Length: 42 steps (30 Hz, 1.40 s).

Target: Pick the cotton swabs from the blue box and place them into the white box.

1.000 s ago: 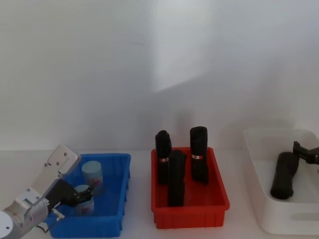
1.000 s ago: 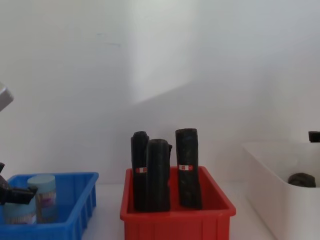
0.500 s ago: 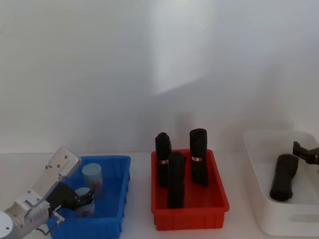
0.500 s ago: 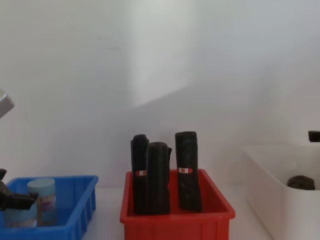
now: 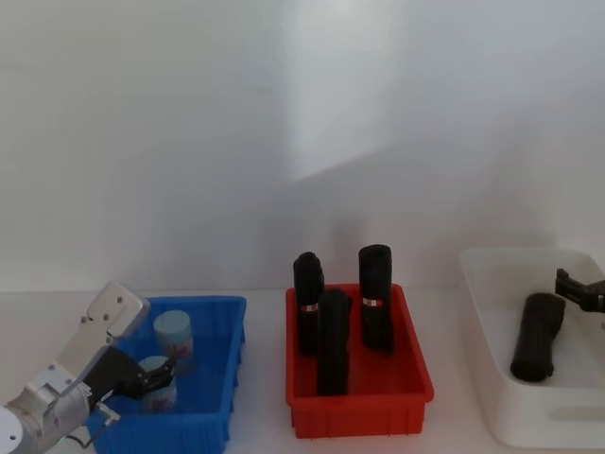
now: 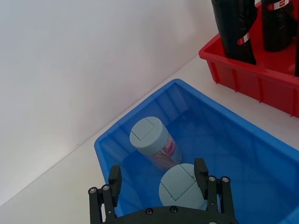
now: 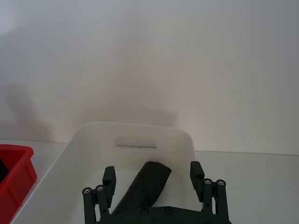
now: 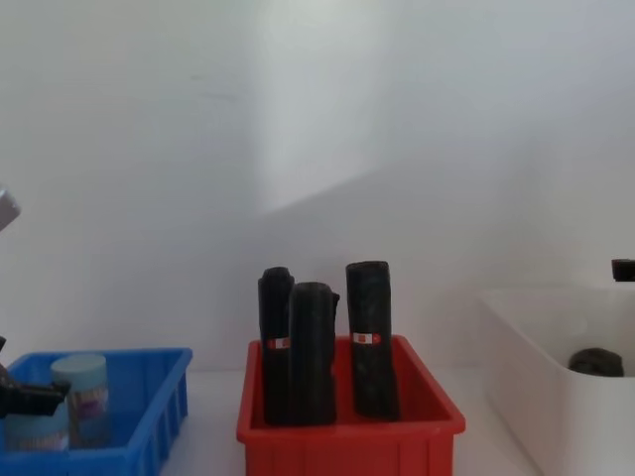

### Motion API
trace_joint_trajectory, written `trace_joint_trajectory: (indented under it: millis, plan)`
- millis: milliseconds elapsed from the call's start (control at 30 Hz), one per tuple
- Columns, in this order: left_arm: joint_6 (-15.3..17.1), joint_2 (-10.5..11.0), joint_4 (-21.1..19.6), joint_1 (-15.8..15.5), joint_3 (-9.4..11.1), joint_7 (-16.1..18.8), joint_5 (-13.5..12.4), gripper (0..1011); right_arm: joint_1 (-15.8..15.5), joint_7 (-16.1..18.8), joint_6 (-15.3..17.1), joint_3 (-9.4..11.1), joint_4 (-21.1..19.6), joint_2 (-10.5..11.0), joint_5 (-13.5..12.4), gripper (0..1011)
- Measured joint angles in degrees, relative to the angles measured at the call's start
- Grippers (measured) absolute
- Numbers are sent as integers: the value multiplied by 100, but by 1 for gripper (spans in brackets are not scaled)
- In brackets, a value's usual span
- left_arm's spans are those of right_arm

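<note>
The left gripper point(image 6: 158, 178) sits in the blue box point(image 6: 243, 140), fingers apart astride the nearer tub of cotton swabs point(image 6: 181, 185), which lies off-centre toward one finger. Closing unevenly could tip it against the second tub point(image 6: 149, 137) just beside it. The right gripper point(image 7: 153, 172), fingers apart, hangs over the white box point(image 7: 93, 140).

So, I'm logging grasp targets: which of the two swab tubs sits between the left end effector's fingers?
The tub nearer the robot: the open left end effector brackets it. The other tub stands farther back in the blue box.
</note>
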<state>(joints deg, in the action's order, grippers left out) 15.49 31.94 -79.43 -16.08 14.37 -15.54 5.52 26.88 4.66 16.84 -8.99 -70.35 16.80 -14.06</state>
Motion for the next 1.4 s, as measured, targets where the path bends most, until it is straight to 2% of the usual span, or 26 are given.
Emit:
trace_joint_trajectory:
  millis: [500, 1033, 1400]
  plan:
    - [-231, 9, -10, 41, -85, 177, 229, 1004, 0, 0, 0, 0, 0, 0, 0, 1002]
    - [-403, -3, -66, 30, -174, 119, 567, 1004, 0, 0, 0, 0, 0, 0, 0, 1002]
    - [-373, -14, -75, -3, -192, -37, 616, 1004, 0, 0, 0, 0, 0, 0, 0, 1002]
